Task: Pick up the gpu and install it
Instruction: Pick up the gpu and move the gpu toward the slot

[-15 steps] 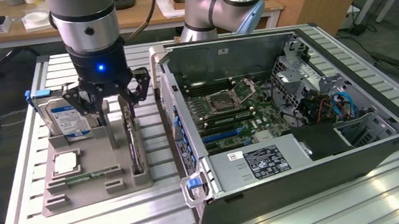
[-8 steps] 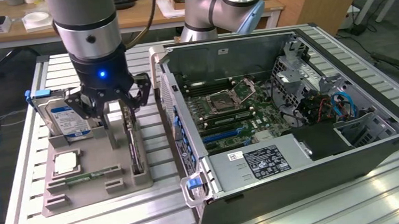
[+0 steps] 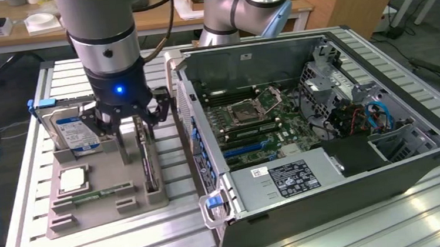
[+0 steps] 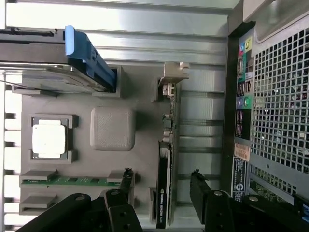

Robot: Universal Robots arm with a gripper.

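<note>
Partly behind the tool [image 4: 161, 174], the gpu [image 3: 149, 170].

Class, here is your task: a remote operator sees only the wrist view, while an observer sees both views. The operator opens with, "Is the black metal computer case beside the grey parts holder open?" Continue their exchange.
Observer: Yes. The black metal computer case has its side off, and its green motherboard lies exposed.
Operator: My open gripper has a finger either side of the thin dark gpu. What is on the face of the blue-handled hard drive?
Observer: A blue-and-white label.
Operator: Is anything beyond the case?
Observer: A second grey robot arm with pale blue caps stands behind it.
</note>
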